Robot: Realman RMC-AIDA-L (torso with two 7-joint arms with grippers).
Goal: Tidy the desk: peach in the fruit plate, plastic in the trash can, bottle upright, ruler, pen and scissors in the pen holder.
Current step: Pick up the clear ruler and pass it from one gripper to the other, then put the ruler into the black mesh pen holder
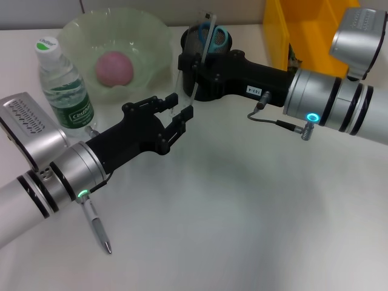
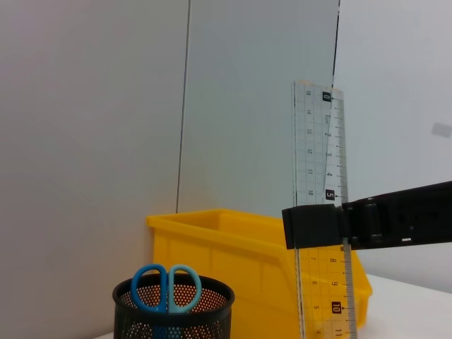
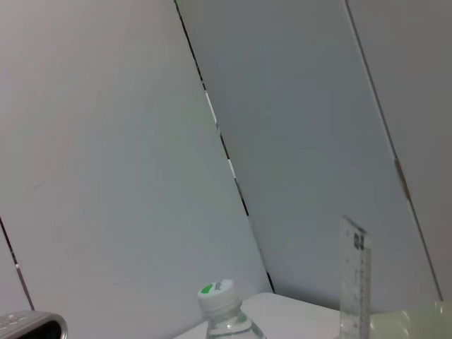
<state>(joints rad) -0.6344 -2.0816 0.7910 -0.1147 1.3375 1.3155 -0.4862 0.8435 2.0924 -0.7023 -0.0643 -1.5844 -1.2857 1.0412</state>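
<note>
Right gripper point(image 1: 187, 77) clenched on upright ruler point(image 2: 319, 212); left gripper point(image 1: 177, 115) released at 7 o'clock. Carry ruler vertical, lower into pen holder point(image 1: 206, 37) at 1 o'clock.

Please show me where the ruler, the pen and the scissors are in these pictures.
ruler point(image 2: 319, 148): left wrist view, upper part of its clear blade.
pen point(image 1: 97, 227): head view, middle of its barrel.
scissors point(image 2: 167, 286): left wrist view, blue handles.

You're looking at two silver cylindrical arms with black bands and glowing rings, green left, cyan right, matte black grippers point(image 1: 173, 115) and point(image 1: 189, 73), a grey cable at the right wrist
</note>
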